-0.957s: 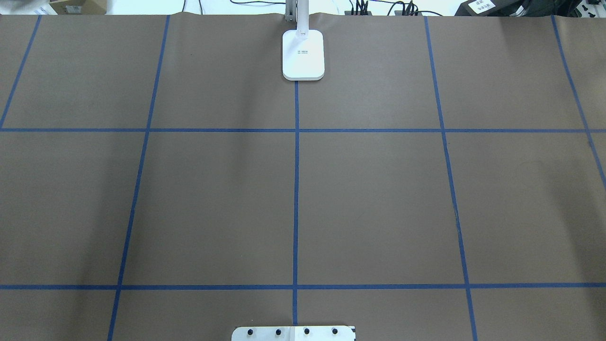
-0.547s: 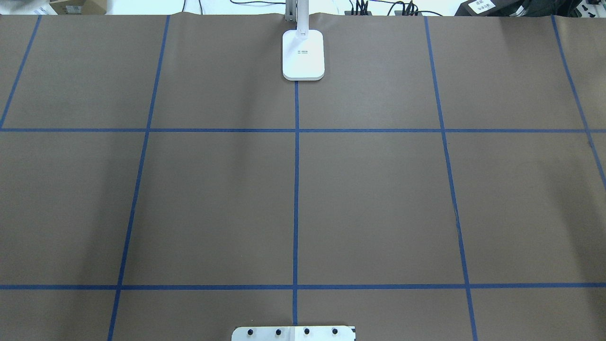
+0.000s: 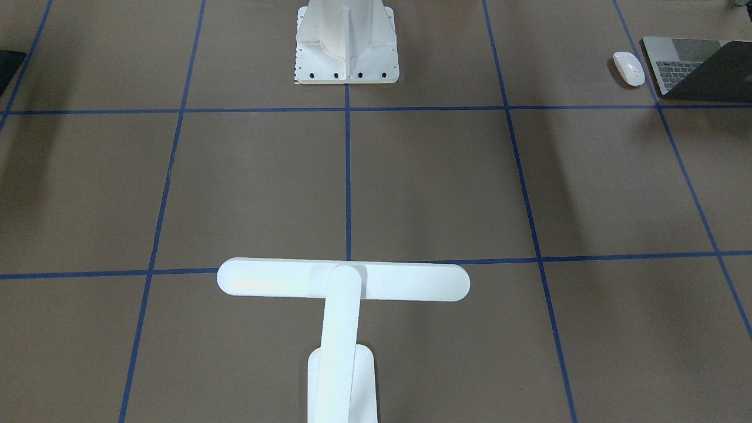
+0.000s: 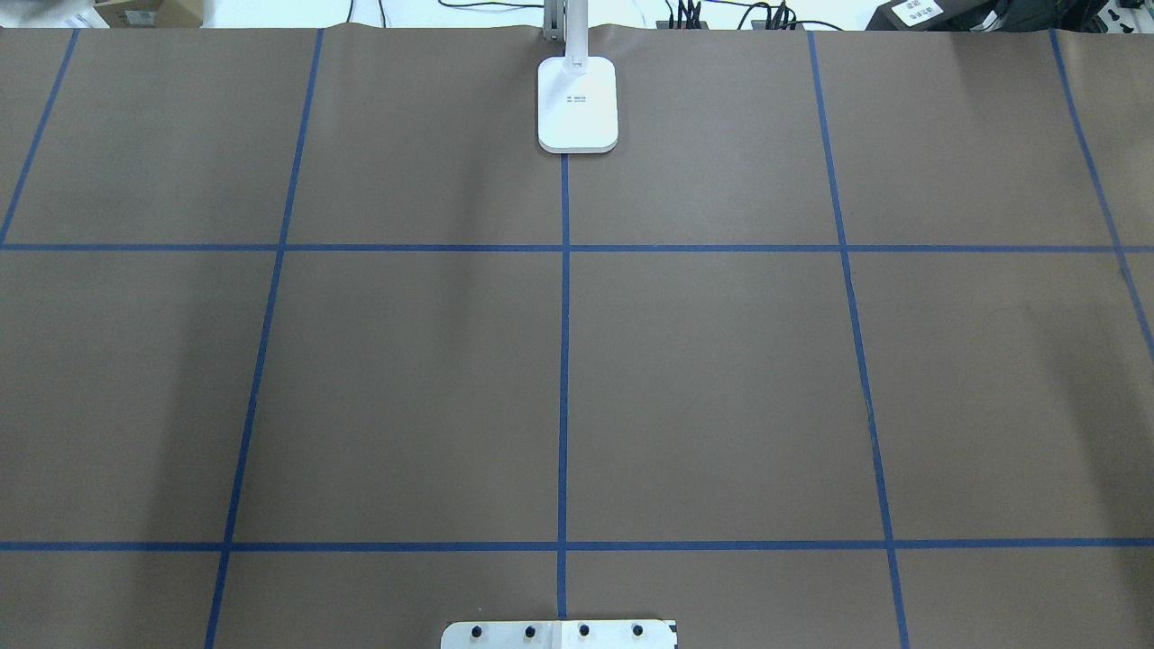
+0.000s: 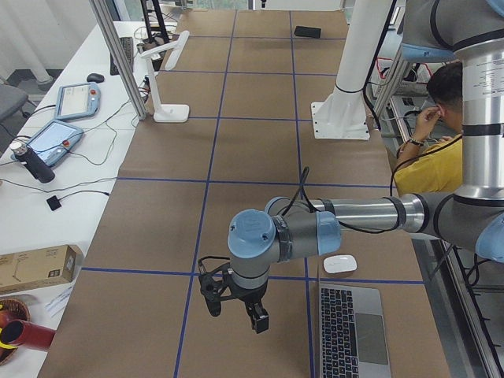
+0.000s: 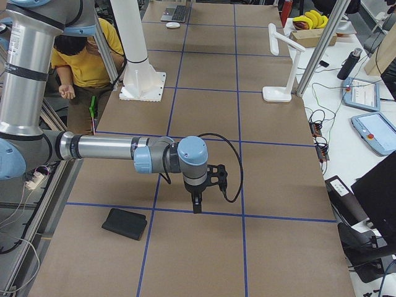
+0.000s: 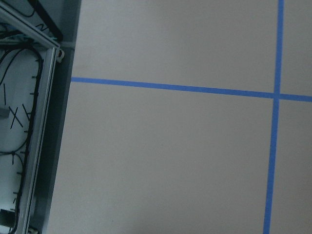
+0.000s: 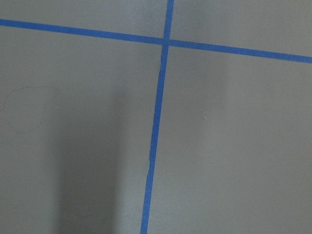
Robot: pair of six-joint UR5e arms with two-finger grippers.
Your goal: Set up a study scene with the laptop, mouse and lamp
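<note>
The white T-shaped lamp (image 3: 343,281) stands at the table's far middle edge; its base (image 4: 578,104) shows in the overhead view. The grey laptop (image 3: 699,67) lies open at the robot's left end, with the white mouse (image 3: 628,67) beside it. In the exterior left view my left gripper (image 5: 236,303) hangs above bare paper, left of the laptop (image 5: 350,331) and mouse (image 5: 340,264). In the exterior right view my right gripper (image 6: 197,204) hangs above a blue tape line, near a flat black pad (image 6: 125,223). Both grippers are open.
The white ribbed pedestal (image 3: 346,41) with its bolted plate stands at the robot's side of the table. A person in a yellow shirt (image 5: 429,150) sits behind it. Both wrist views show brown paper and blue tape lines (image 8: 156,122), and the left one also the metal table frame with black cables.
</note>
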